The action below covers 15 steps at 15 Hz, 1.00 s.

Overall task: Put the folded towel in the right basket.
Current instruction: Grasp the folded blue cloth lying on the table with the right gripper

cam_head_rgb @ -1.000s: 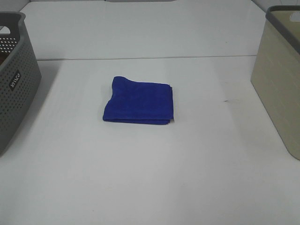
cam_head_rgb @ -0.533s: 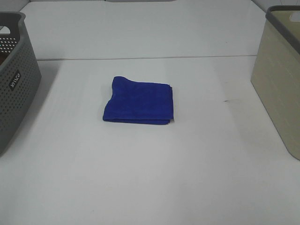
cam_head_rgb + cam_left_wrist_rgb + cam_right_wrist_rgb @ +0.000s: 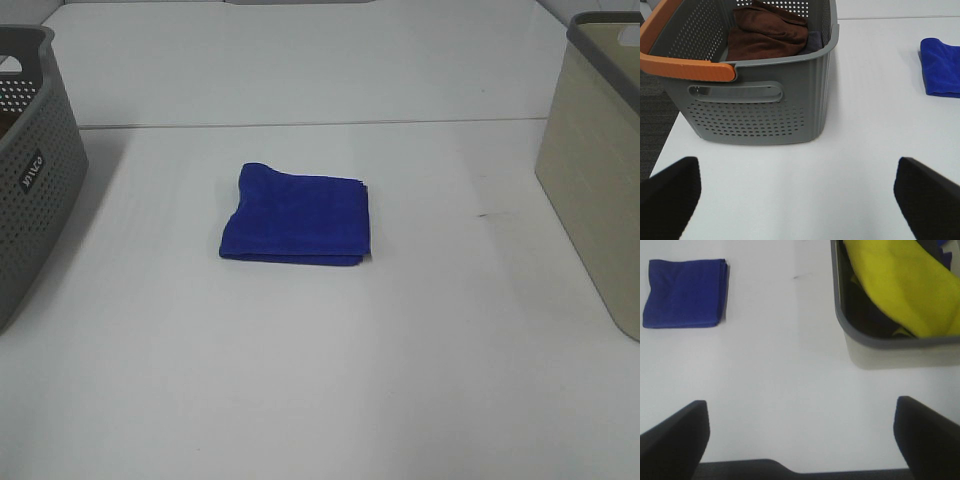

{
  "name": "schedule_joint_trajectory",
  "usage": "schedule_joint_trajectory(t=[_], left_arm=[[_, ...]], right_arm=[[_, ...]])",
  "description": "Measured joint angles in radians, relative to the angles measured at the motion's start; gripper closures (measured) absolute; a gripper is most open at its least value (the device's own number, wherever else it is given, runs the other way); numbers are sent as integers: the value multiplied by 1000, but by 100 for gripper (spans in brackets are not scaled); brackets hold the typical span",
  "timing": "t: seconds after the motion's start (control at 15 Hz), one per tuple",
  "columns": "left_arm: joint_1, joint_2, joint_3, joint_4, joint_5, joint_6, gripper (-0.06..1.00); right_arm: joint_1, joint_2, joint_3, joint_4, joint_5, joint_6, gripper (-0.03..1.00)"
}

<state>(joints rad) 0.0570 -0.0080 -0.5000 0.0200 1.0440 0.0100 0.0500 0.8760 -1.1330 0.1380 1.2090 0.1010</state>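
Note:
A folded blue towel [image 3: 297, 215] lies flat on the white table, near the middle. It also shows in the left wrist view [image 3: 941, 67] and the right wrist view [image 3: 685, 292]. The right basket [image 3: 600, 160] is beige with a grey rim and stands at the table's right edge; the right wrist view shows its rim [image 3: 880, 340] and a yellow cloth [image 3: 900, 285] inside. My left gripper [image 3: 795, 200] is open and empty, near the left basket. My right gripper [image 3: 800, 437] is open and empty, between towel and right basket. Neither arm shows in the exterior high view.
A grey perforated basket [image 3: 30, 170] stands at the table's left edge. In the left wrist view it [image 3: 757, 107] has an orange handle [image 3: 685, 67] and holds a brown cloth [image 3: 767, 32]. The table's left edge drops to dark floor [image 3: 652, 120].

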Motion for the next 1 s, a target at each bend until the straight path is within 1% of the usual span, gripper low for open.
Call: schedule_joint_trajectory(t=[0.13, 0.27, 0.33, 0.4, 0.47, 0.6, 0.67, 0.73, 0.8, 0.93, 1.0], left_arm=[[0, 0, 0, 0, 0, 0, -3], [0, 0, 0, 0, 0, 0, -3], [0, 0, 0, 0, 0, 0, -3], [0, 0, 0, 0, 0, 0, -3], [0, 0, 0, 0, 0, 0, -3], [0, 0, 0, 0, 0, 0, -3], [0, 0, 0, 0, 0, 0, -3], [0, 0, 0, 0, 0, 0, -3], [0, 0, 0, 1, 0, 0, -3], [0, 0, 0, 2, 0, 0, -3], [0, 0, 0, 2, 0, 0, -3]], right_arm=[[0, 172, -171, 42, 0, 2, 2], [0, 319, -281, 126, -11, -10, 3], [0, 388, -311, 191, -20, -29, 3], [3, 464, -325, 277, -46, -61, 3], [10, 504, -326, 313, -62, -72, 3], [80, 665, -329, 399, -152, -114, 3], [171, 823, -339, 438, -243, -123, 3], [204, 911, -357, 462, -265, -125, 3], [218, 989, -387, 478, -275, -128, 3], [221, 1140, -466, 481, -287, -134, 3], [221, 1177, -486, 481, -288, -133, 3]])
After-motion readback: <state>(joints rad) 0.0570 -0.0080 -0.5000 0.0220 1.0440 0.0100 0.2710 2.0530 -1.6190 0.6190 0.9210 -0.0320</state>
